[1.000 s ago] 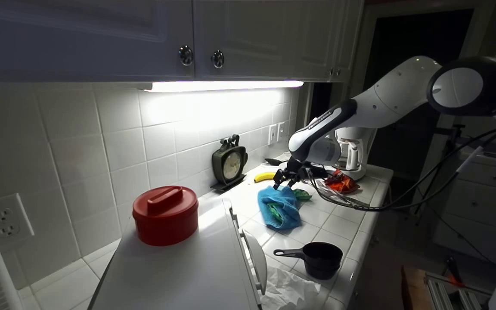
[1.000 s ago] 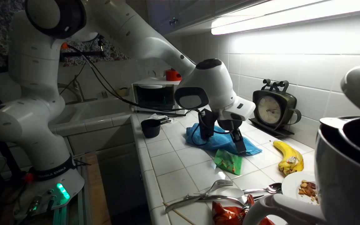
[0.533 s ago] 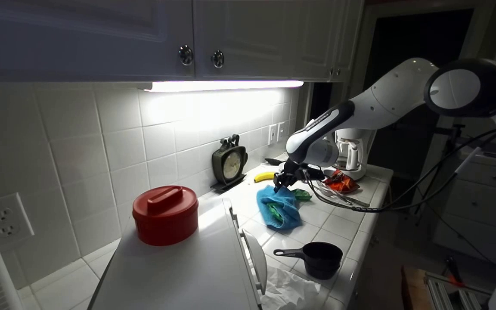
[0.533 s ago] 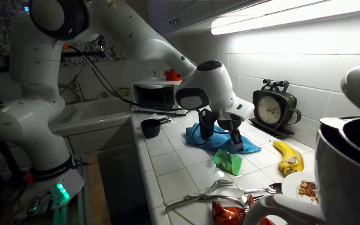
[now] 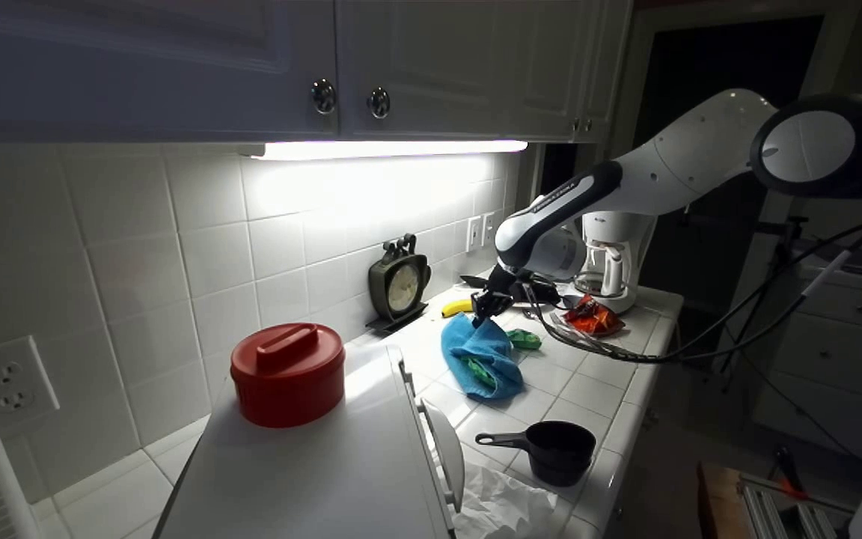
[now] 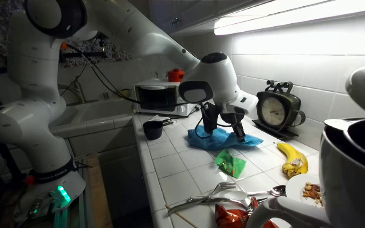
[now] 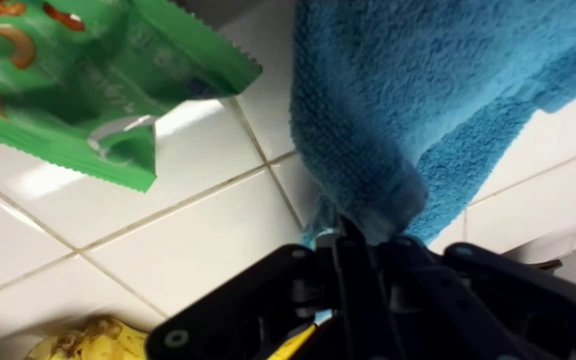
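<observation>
A blue towel (image 7: 398, 90) lies bunched on the white tiled counter, and my gripper (image 7: 355, 235) is shut on its edge. In an exterior view the gripped part of the towel (image 5: 468, 333) is drawn up toward the gripper (image 5: 480, 320), while the remainder rests on the tiles. Something green (image 5: 480, 371) shows within the towel's fold. Beside the towel, apart from the gripper, is a green snack packet (image 6: 231, 164), also large at the left of the wrist view. A banana (image 6: 291, 158) lies nearby. The fingertips are partly hidden by cloth in the wrist view.
An old-style clock (image 6: 272, 110) stands against the backsplash. A black measuring cup (image 5: 560, 451) and white toaster oven (image 6: 157, 96) flank the towel's far side. Cutlery (image 6: 208, 199), a red packet (image 6: 230, 217), a plate of nuts (image 6: 293, 186) and a coffee maker (image 5: 610, 258) are close by.
The jaws have gone from open to shut on the towel. After dipping slightly, the gripper has risen, pulling the towel's edge up with it. The green packet has shifted slightly.
</observation>
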{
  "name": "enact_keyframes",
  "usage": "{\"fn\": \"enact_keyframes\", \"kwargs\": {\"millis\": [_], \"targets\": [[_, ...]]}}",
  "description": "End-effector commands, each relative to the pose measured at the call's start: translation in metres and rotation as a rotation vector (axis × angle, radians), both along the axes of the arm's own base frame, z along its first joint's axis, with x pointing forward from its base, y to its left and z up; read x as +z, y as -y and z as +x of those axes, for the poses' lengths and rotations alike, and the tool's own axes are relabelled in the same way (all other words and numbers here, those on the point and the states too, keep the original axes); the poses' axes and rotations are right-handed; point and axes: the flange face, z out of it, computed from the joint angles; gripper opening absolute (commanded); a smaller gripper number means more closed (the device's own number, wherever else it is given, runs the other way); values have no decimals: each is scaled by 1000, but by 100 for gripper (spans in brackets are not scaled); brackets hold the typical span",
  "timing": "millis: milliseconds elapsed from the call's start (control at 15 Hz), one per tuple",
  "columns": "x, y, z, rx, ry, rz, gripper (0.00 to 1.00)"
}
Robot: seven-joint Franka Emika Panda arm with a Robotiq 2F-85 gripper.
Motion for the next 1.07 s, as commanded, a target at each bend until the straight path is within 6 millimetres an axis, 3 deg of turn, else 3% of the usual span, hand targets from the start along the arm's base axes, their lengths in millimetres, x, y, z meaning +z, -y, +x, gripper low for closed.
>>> {"fn": "enact_keyframes", "kwargs": {"millis": [0, 333, 1000], "targets": [[34, -13, -7, 53, 11, 31, 6], [61, -37, -12, 220, 1, 14, 5], [68, -104, -15, 636, -63, -47, 6]]}}
